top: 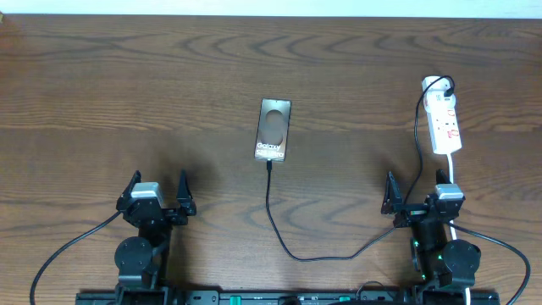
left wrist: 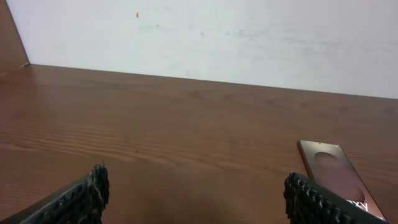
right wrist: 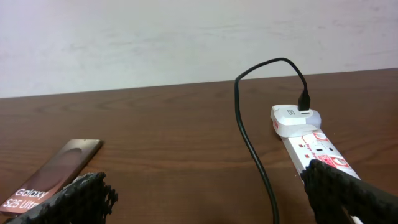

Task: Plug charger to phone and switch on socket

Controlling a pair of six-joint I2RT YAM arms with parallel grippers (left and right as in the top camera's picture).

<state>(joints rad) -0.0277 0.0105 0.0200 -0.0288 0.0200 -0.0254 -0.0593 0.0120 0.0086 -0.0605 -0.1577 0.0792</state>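
The phone (top: 274,130) lies flat at mid-table, a dark brownish slab with white "Galaxy" text; it also shows in the left wrist view (left wrist: 336,177) and the right wrist view (right wrist: 56,171). The charger (top: 268,195), a thin black cable, runs from the phone's near edge in a loop to the right and up to a white adapter (right wrist: 295,118) in the far end of the socket (top: 444,119). Whether its tip sits inside the phone I cannot tell. My left gripper (top: 157,188) stands open near the front left. My right gripper (top: 416,188) stands open just in front of the socket (right wrist: 314,146), the charger (right wrist: 255,155) lying on the table between its fingers.
A white cord (top: 452,169) leaves the socket's near end toward the right arm. Thicker black arm cables (top: 76,246) trail by both bases at the front edge. A pale wall (left wrist: 205,37) bounds the table's far side.
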